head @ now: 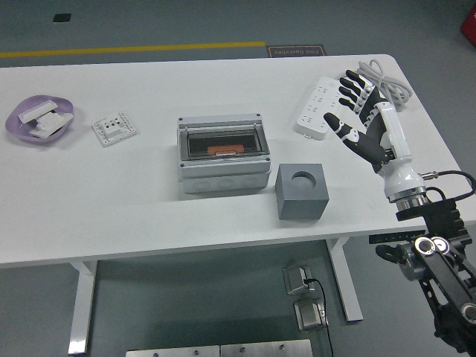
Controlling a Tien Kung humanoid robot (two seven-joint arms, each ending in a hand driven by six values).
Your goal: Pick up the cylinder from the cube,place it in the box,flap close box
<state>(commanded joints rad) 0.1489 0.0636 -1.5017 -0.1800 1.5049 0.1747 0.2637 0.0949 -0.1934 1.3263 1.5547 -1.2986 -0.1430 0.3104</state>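
The right hand (362,111) hangs over the right part of the white table (149,193) with its fingers spread wide and nothing in its grasp, above and partly in front of the white power strip (316,111), well apart from the grey cube (303,192). The cube sits near the table's front edge, just beside the right front corner of the grey box (223,155), and the round socket in its top looks dark and empty; no cylinder stands in it. An orange piece (221,149) shows through the box's clear lid (223,140), which lies flat over the opening, so the cylinder may already be inside and the lid shut, though the orange piece is too small to identify for certain. The left hand is out of view. The main risk, then, is a wasted grab: if the hand goes down to the cube expecting a cylinder, the fingers close on air or catch the cube's edge and shove it toward the table's front. A second risk is closer: a low sweep left could clip the strip or snag its cable (379,78) and drag it across the table. If the lid needs pressing, a push off-centre could slide the whole box rather than seat the lid.
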